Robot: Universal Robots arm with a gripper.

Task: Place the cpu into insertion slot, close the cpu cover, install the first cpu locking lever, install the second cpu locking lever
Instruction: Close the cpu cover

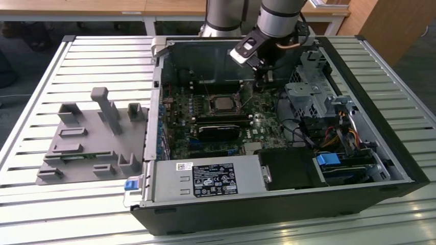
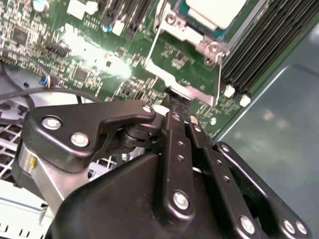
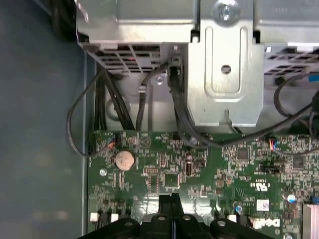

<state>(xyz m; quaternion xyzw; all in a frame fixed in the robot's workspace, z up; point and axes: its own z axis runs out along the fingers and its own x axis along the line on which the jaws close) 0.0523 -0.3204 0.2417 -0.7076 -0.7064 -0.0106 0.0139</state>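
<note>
Nearest, in the second wrist view, the gripper (image 2: 177,102) is clenched tight just over the green circuit board (image 2: 99,64). Beyond it, the cpu (image 2: 214,10) lies seated in the insertion slot (image 1: 210,104), toward the board's far edge in the exterior view.

- We see our arm (image 1: 279,15) as a smooth silver-grey tube at twelve o'clock in the exterior view. A second tube (image 1: 223,18) of the same grey stands just beside it, toward eleven o'clock.
- Under the arm sits a black wrist block (image 1: 246,49) with a pale face. A thin brownish cable (image 1: 291,45) curls at its three o'clock side.
- Our claw (image 2: 177,102) is matt black in both wrist views, built of flat link bars pinned with round silver screws (image 2: 180,199).
- Its fingers (image 3: 165,203) are narrow, black and square-ended.
</note>
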